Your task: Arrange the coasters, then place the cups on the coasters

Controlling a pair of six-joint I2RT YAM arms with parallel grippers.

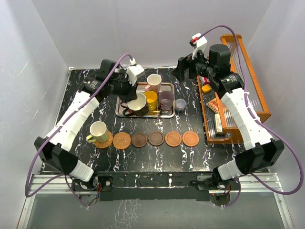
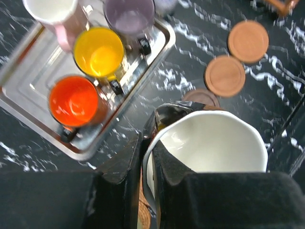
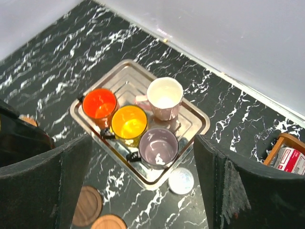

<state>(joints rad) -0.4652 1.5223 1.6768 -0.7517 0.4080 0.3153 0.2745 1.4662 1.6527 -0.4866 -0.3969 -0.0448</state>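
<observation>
Left gripper (image 2: 147, 164): clamped on the wall of the black mug (image 2: 209, 143), 1 finger inside the cream interior, 1 outside. Holds it at the 7 o'clock corner of the steel tray (image 1: 167, 87) in the top view; lifted clear of the tray.

Right gripper (image 1: 182, 70): jaws wide apart, nothing between them, up over the table (image 1: 143, 162) at 2 o'clock from the tray.

On the tray: pink mug (image 1: 153, 82) at 12 o'clock, yellow-orange mug (image 1: 151, 99) in the middle, purple-grey mug (image 1: 166, 99) just at its 3 o'clock, red-orange mug (image 3: 99, 104) just beside the yellow-orange one, clear only from the wrist views.

Small lidded jar (image 1: 180, 104): off the tray, just beside its 4 o'clock corner.

At 6 o'clock from the tray: 6 coasters (image 1: 156, 138) in a row running 9 to 3 o'clock. On the coaster at the 9 o'clock end: cream-yellow mug (image 1: 98, 130), upright. Other 5 bare.
</observation>
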